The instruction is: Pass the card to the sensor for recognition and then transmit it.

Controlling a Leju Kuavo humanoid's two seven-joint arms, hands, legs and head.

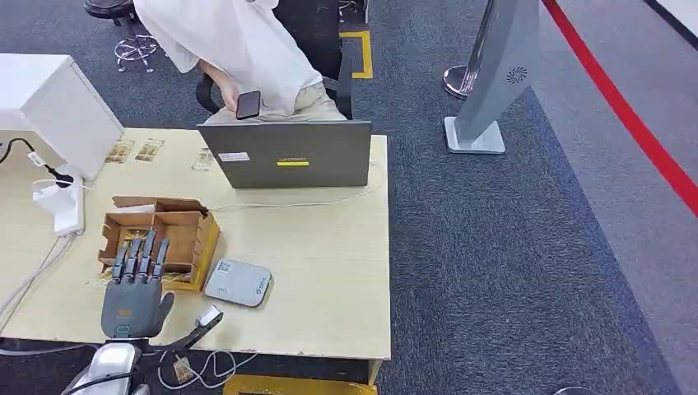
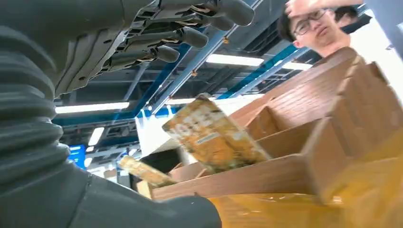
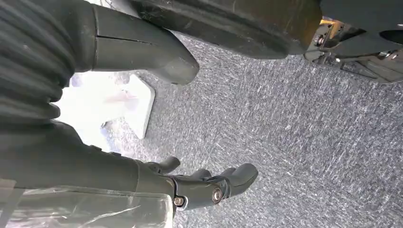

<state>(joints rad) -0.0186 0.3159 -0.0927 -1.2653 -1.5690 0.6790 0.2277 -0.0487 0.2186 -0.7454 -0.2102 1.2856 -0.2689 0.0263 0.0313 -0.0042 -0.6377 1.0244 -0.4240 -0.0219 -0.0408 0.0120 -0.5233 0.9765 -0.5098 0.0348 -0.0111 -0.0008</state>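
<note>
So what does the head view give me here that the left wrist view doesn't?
Head view alone: the whole table, the grey sensor lying beside the box, the laptop, a phone in the person's hand, and carpet around the table.

Left wrist view alone: printed cards standing tilted in the box's compartments, and ceiling lights overhead.

Both: the left hand with fingers stretched over the cardboard box, holding nothing, and a person behind the table.

Sensor (image 1: 238,282) right of box (image 1: 191,234) — laptop (image 1: 285,154) behind.
</note>
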